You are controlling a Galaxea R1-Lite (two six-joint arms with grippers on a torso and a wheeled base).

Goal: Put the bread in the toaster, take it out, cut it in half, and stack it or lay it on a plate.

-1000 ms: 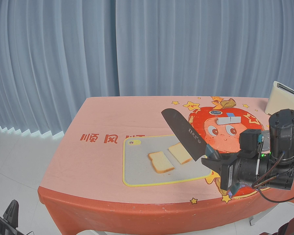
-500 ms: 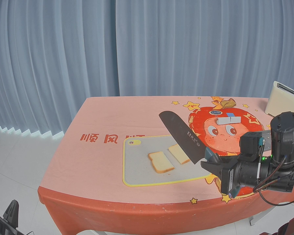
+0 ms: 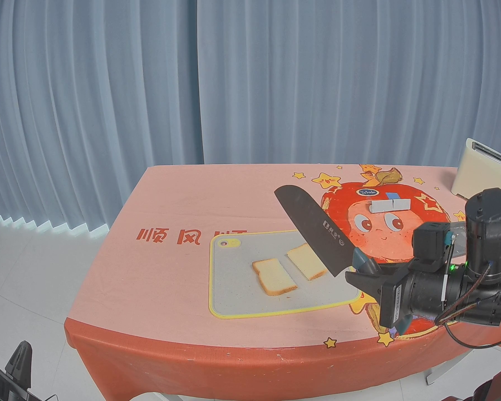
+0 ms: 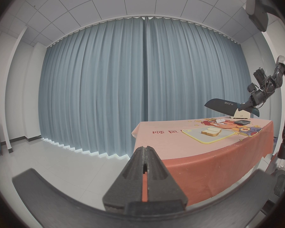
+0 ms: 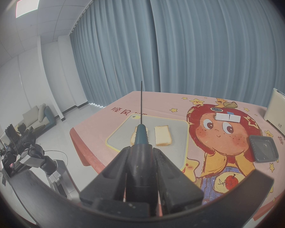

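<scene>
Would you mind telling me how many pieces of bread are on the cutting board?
2. One bread piece lies midway on the cutting board; the other piece lies just right of it, partly behind the raised knife.

My fingers [image 5: 172, 178] are black. The knife [image 3: 316, 228] has a black blade and teal handle. The bread [image 3: 274, 277] is pale, brown-crusted; board [image 3: 234, 285] grey, yellow-rimmed; table [image 3: 167, 274] salmon with a red cartoon face and yellow stars; toaster [image 3: 481, 171] cream.
</scene>
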